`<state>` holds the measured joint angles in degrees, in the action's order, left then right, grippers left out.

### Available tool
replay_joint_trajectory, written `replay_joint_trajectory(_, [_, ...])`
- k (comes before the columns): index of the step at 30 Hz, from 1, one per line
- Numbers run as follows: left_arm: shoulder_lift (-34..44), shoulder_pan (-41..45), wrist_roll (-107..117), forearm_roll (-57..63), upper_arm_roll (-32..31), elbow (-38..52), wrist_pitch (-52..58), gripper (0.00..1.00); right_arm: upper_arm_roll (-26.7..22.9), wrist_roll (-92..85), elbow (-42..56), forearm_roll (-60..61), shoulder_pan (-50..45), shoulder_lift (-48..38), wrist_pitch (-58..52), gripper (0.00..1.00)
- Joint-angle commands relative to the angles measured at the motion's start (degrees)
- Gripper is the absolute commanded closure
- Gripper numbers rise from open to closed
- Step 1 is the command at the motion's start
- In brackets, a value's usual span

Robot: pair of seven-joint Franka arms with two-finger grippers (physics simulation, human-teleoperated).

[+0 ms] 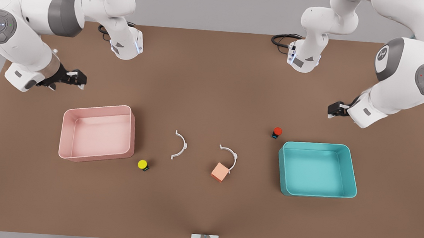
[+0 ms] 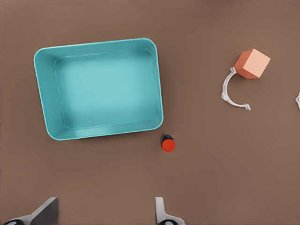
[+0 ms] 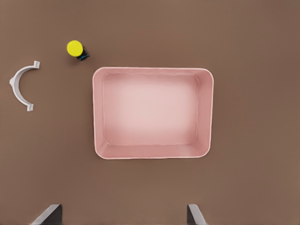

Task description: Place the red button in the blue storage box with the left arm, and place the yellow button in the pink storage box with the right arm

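The left tool [image 1: 338, 109] hangs above the table [image 1: 203, 211] on the front view's right, fingers [image 2: 160, 210] spread apart and holding nothing. The right tool [image 1: 71, 79] hangs on the front view's left, fingers [image 3: 194, 213] also apart and empty. Both are up off the surface, well clear of their targets.

Biggest things first: the blue storage box [image 1: 351, 175] lies near the left tool, the pink storage box [image 1: 65, 136] near the right one. Both are empty.

Now the key relation. The red button [image 1: 277, 132] sits on the table just beside a corner of the blue box, toward the middle of the table from the left tool, so that arm is clearly the nearer one. The button stands upright on its base, cap facing up. The yellow button [image 1: 142, 164] rests just off a corner of the pink box, farther from the right tool than the box itself; it stands upright too.

Between them lie a peach cube [image 1: 219, 172] and two white arc pieces [image 1: 180, 145], bystanders here.

No readable writing or labels anywhere.
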<state>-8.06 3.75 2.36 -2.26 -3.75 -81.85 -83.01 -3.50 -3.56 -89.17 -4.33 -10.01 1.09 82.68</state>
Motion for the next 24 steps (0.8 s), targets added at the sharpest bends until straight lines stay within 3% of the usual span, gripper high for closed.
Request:
replay_joint_trajectory(1, [-0.03, -0.41, 0.8, 1.03, -0.2, -0.06, -6.02, 0.0, -0.01, -3.47, 0.13, -0.24, 6.23, 0.75, 1.96, 0.0])
replay_joint_trajectory(2, [-0.21, -0.24, 1.85, 0.95, -0.11, -0.06, -6.02, 0.0, 0.08, 0.75, 0.05, -0.24, 6.14, 0.67, 1.96, 0.0])
replay_joint_trajectory(3, [-2.4, 0.99, 17.98, 0.77, -0.29, -0.76, -5.76, 0.0, -0.01, 0.75, 0.05, -0.07, 6.23, 0.84, 1.96, 0.0])
replay_joint_trajectory(4, [-3.11, 3.53, 41.78, -0.45, -0.29, -4.52, -11.09, 0.0, -0.1, 0.66, 0.05, 0.72, 6.23, 2.41, 1.96, 0.0])
replay_joint_trajectory(6, [-1.7, 5.39, 63.28, -3.8, -0.29, -13.95, -24.56, 0.0, -0.36, 0.57, -0.13, 2.04, 6.67, 7.69, 1.78, 0.0])
replay_joint_trajectory(10, [-1.44, 7.58, 85.95, -4.15, -0.29, -25.89, -41.86, 0.0, 0.25, -0.39, 0.31, 5.38, 8.07, 16.04, 1.96, 0.0])
replay_joint_trajectory(15, [-0.82, 9.17, 89.31, -4.24, -0.29, -40.67, -60.07, 0.0, 6.22, -8.74, 0.57, 4.95, 7.72, 24.66, 11.89, 0.0])
replay_joint_trajectory(17, [-0.91, 10.57, 90.54, -4.24, -0.29, -45.15, -62.97, 0.0, 7.46, -8.22, 9.71, 5.03, 7.28, 33.27, 11.63, 0.0])
replay_joint_trajectory(19, [-1.08, 12.07, 92.65, -4.24, -0.29, -49.9, -68.77, 0.0, 10.09, -8.48, 10.51, 4.95, 6.67, 34.42, 13.38, 0.0])
replay_joint_trajectory(24, [-1.96, 12.86, 95.37, -4.24, -0.29, -55.17, -74.93, 0.0, 10.71, -13.75, 9.63, 0.11, 0.87, 35.29, 26.21, 0.0])
